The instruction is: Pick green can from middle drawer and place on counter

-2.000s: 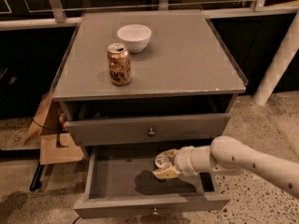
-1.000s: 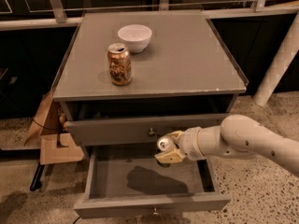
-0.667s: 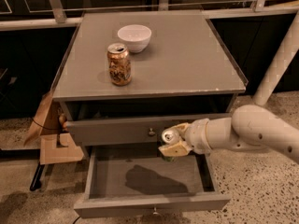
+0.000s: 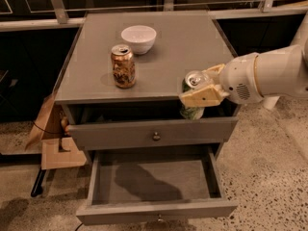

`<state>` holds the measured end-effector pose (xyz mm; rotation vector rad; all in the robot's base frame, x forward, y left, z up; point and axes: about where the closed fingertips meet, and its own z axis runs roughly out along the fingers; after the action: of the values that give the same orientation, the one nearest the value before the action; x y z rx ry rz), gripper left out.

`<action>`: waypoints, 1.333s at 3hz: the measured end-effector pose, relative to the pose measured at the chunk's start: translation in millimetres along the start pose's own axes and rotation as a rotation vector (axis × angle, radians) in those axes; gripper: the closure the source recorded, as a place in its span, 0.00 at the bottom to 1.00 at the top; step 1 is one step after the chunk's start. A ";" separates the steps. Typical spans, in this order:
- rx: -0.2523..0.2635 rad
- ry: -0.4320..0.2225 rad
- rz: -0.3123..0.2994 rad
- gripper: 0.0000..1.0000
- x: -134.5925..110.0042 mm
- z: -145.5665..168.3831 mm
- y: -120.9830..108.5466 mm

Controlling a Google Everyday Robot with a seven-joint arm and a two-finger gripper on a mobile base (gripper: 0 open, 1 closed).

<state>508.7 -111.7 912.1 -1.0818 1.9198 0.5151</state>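
My gripper (image 4: 201, 91) is shut on the green can (image 4: 192, 110), a dark green can with a silver top (image 4: 195, 79). It holds the can upright at the front right edge of the counter (image 4: 173, 57), level with the counter's front lip. The cream fingers (image 4: 202, 96) cover the can's upper part. The white arm reaches in from the right. The middle drawer (image 4: 154, 184) is pulled open below and holds nothing that I can see.
A gold-brown patterned can (image 4: 123, 66) and a white bowl (image 4: 138, 38) stand on the counter's left and back. The upper drawer (image 4: 154, 133) is slightly open. Cardboard (image 4: 55, 146) leans at the cabinet's left. A white post (image 4: 299, 37) stands at right.
My gripper has lifted the green can out of the middle drawer, up past the upper drawer front and to the right, to counter height.
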 end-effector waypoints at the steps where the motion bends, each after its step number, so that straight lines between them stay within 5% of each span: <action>1: -0.002 0.002 0.001 1.00 0.8 0.8 0.8; 4: 0.055 -0.059 0.091 1.00 -63.2 19.4 -65.5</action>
<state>589.6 -102.9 957.3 -0.9373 1.9269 0.5354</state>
